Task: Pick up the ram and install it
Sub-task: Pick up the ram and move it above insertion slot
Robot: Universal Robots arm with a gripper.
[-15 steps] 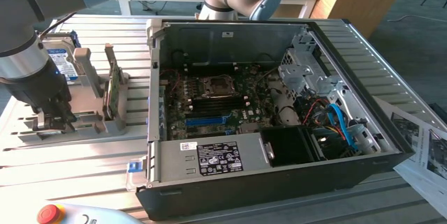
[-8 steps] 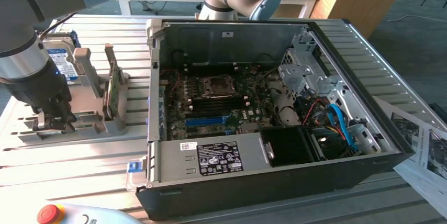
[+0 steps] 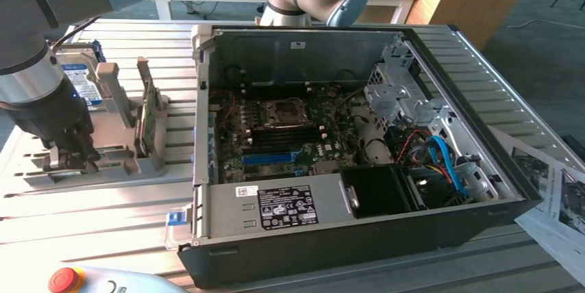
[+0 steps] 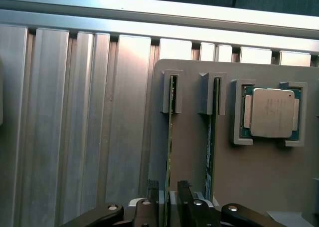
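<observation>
1. Claw (image 4: 168, 193): jaws narrow but apart, one finger on each side of the ram. I see a sliver of gap either side, so nothing is gripped yet.
2. Ram (image 4: 169, 137): thin green stick, standing on edge in the grey holder (image 4: 259, 182), far end seated in a notch. The holder lies on the slatted counter (image 4: 75, 137), near its edge on the exterior view's left.
3. Neighbour: second green card (image 4: 211, 137), parallel, just beside the ram; processor (image 4: 271, 112) beyond it.
4. Grip, my judgement: I'd centre the claw over the stick and press both flat faces evenly, so neither finger shoves it sideways in its notch.
5. Risk, my judgement: the finger on the neighbour's side has little room, so I'd keep it off that card.
</observation>
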